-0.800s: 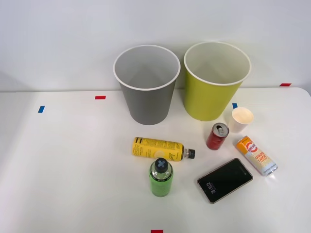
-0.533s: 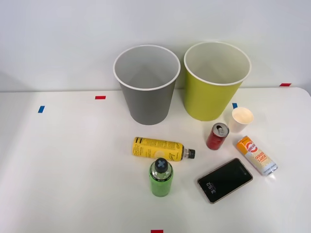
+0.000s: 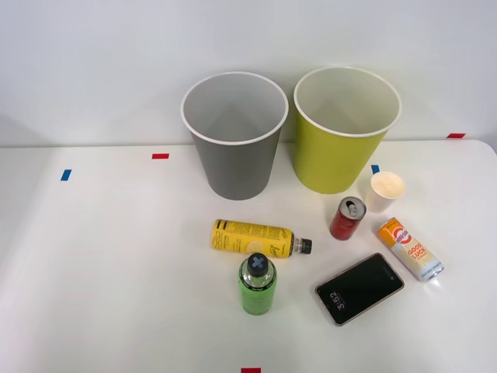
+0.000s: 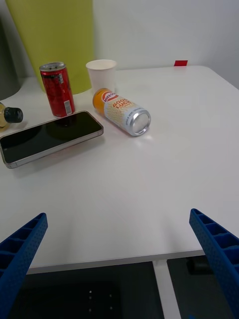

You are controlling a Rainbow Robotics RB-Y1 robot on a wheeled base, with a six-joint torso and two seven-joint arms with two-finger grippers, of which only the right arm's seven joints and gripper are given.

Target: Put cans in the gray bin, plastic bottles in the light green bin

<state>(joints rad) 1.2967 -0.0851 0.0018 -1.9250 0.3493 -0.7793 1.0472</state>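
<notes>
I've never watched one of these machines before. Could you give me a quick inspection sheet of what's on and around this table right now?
Surface: white table, with small red and blue tape marks.
Job's things: gray bin and light green bin upright side by side at the back; red can upright; orange and white can lying down; yellow-label bottle lying down; green bottle upright.
Clutter: white paper cup upright; black smartphone lying flat.
Grippers: right end effector open, off the table's edge, holding nothing.
Cables: nothing seen.
Surroundings: plain pale wall behind.
</notes>
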